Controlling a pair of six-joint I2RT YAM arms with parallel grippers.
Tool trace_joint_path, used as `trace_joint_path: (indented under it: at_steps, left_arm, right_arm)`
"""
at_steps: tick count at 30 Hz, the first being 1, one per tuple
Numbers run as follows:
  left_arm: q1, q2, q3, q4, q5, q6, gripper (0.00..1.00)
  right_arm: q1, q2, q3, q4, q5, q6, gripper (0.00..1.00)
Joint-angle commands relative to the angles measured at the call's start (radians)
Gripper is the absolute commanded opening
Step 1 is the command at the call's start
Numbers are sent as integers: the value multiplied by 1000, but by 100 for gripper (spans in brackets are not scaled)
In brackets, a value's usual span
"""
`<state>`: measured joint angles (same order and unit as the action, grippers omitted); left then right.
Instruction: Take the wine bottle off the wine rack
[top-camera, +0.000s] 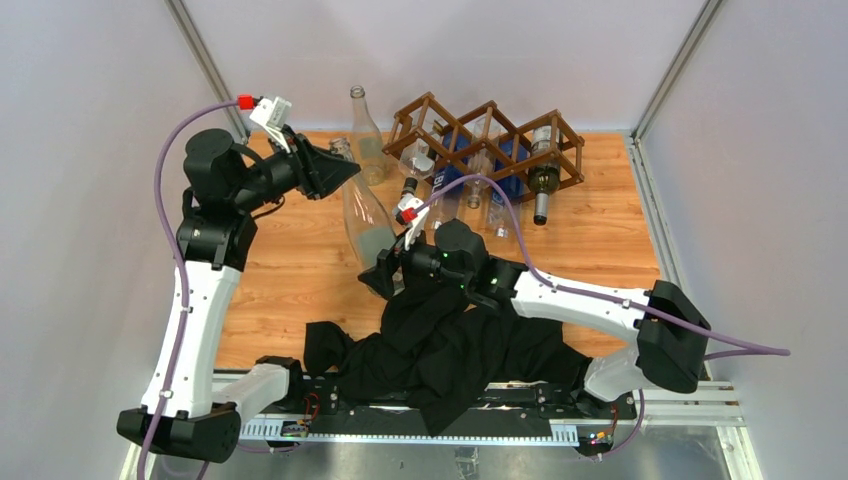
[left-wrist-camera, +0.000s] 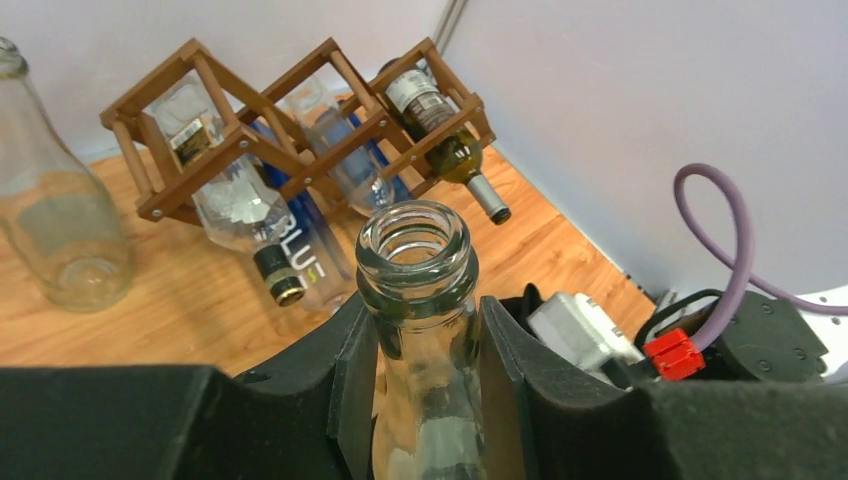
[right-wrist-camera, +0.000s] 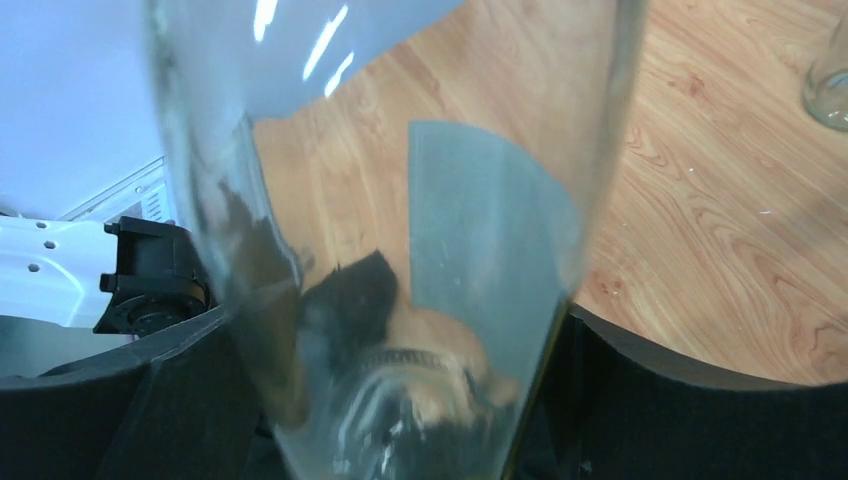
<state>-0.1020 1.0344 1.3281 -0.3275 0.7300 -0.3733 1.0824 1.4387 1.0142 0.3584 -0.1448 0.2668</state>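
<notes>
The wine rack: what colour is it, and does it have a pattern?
The wine rack is dark brown wood, with thin sticks forming diamond-shaped cells. It shows best in the left wrist view.

The left arm (top-camera: 190, 330) and right arm (top-camera: 575, 298) are white with black joints. Each carries a purple cable (left-wrist-camera: 743, 240) with a red plug (left-wrist-camera: 668, 355).

Bright, even light falls from overhead. The wine rack (top-camera: 463, 128) throws only a faint, soft shadow on the wooden table (top-camera: 290, 260) just in front of it, and the wall (top-camera: 500, 50) behind it is uniformly lit with a slight lilac cast. The black cloth (top-camera: 450, 340) in front of the rack shows its folds only as faint shading. In the left wrist view the rack is reasonably sharp. In the right wrist view the clear bottle (right-wrist-camera: 400, 200) is too close to focus. White glints streak its upper left, and the wood seen through the glass is bent and smeared.
</notes>
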Motion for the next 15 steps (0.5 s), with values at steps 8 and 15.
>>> trace_joint_path:
  at_steps: [8, 15]
  left_arm:
    - [137, 107, 175, 188, -221, 235, 0]
    - [137, 137, 170, 210, -308, 367, 0]
  right_arm:
    - [14, -124, -177, 131, 17, 67, 95]
    - [14, -178, -222, 74, 52, 70, 96]
